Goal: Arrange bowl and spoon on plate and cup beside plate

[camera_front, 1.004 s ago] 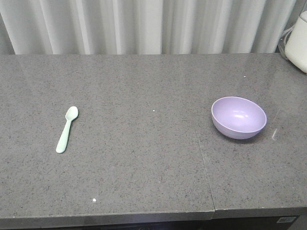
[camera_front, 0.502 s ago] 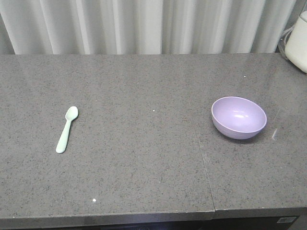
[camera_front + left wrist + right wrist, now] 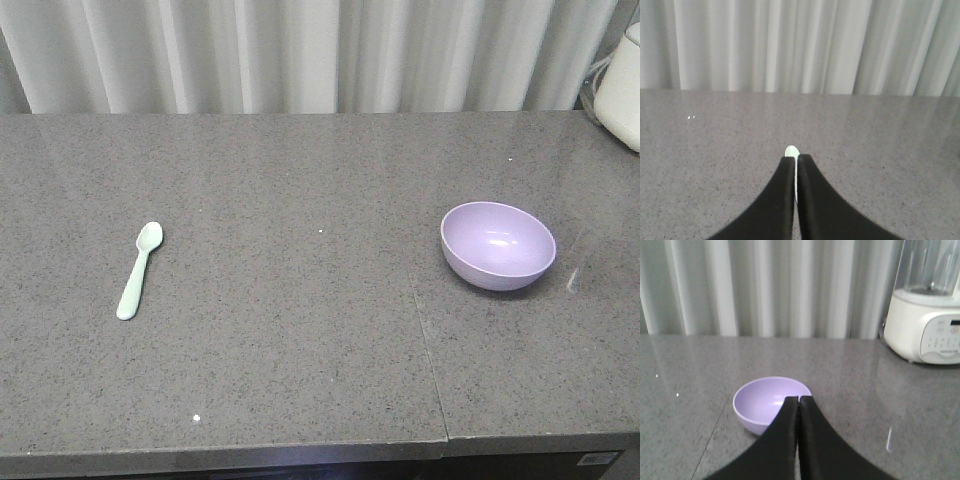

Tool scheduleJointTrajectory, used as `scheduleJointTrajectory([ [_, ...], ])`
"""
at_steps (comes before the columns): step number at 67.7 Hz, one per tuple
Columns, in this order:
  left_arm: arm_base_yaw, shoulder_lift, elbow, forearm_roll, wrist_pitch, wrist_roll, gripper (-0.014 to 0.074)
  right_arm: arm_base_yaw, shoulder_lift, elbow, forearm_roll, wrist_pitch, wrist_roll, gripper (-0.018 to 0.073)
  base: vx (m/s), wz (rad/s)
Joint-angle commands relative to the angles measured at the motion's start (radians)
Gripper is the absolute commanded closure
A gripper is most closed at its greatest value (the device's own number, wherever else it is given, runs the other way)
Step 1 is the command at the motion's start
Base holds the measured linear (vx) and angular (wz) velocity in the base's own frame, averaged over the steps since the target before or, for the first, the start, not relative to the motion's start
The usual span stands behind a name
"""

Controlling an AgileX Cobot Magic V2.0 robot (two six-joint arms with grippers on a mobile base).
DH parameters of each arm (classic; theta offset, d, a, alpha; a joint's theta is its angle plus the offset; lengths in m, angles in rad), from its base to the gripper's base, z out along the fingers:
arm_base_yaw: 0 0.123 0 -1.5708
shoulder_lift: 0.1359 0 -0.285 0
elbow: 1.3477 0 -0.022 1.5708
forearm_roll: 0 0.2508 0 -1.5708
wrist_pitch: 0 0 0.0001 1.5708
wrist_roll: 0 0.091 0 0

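The left gripper (image 3: 796,159) is closed and empty, with the spoon (image 3: 791,149) ahead of its tips. The right gripper (image 3: 798,400) is likewise closed and empty, with the bowl (image 3: 765,400) ahead.

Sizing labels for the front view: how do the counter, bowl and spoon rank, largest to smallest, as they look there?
1. Counter
2. Bowl
3. Spoon, nearly as long as the bowl is wide, but far slimmer

Nothing readable turned up: the blender (image 3: 922,315) showed only blurred marks on its control panel (image 3: 942,335), and the sticker (image 3: 598,458) under the counter (image 3: 300,340) stayed illegible.
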Motion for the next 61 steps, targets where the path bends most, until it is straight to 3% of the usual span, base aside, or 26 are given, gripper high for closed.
scheduleJointTrajectory([
  [1,0.001,0.138,-0.155,-0.011,0.053,-0.009,0.0603,-0.007,0.108,-0.148,-0.012,0.103,-0.016,0.0570,0.00,0.00],
  [11,0.001,0.339,-0.352,-0.011,0.237,-0.009,0.0603,-0.007,0.281,-0.345,-0.006,0.331,-0.015,0.0570,0.00,0.00],
  [27,0.001,0.614,-0.559,-0.011,0.527,-0.007,0.0603,-0.007,0.505,-0.555,-0.012,0.540,-0.015,0.0570,0.00,0.00],
  [38,0.001,0.697,-0.598,-0.011,0.554,-0.006,0.0603,-0.007,0.613,-0.620,-0.006,0.634,-0.015,0.0570,0.00,0.00],
  [61,0.001,0.704,-0.598,-0.011,0.555,-0.006,0.0603,-0.007,0.642,-0.622,0.001,0.637,-0.015,0.0570,0.00,0.00],
])
